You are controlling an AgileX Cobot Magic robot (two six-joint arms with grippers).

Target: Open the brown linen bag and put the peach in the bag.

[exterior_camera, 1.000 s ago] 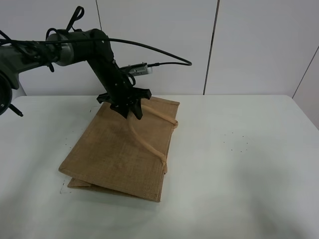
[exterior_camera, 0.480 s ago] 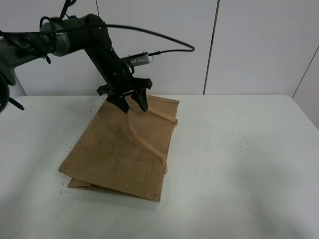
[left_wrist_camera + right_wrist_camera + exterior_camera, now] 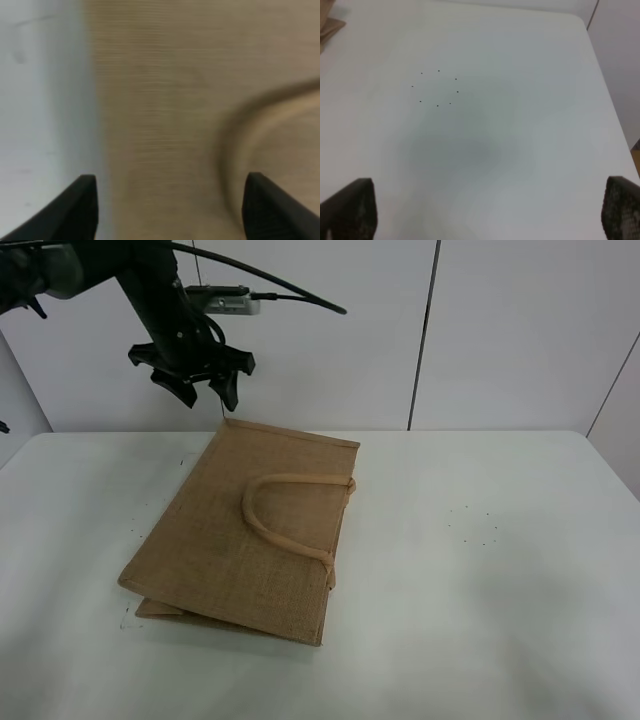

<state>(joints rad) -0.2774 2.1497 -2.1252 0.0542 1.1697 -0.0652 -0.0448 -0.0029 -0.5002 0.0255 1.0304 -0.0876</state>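
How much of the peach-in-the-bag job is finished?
Not much yet. The brown linen bag lies flat and closed on the table, its handle resting on top. The left gripper hangs open above the bag's far edge, holding nothing. Opening the bag is left, and no peach shows anywhere.

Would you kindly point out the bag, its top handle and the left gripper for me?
bag (image 3: 215, 540): exterior high view, on its flat upper face.
handle (image 3: 262, 528): exterior high view, on the loop's curved left side.
left gripper (image 3: 205, 392): exterior high view, midway between its open fingertips.
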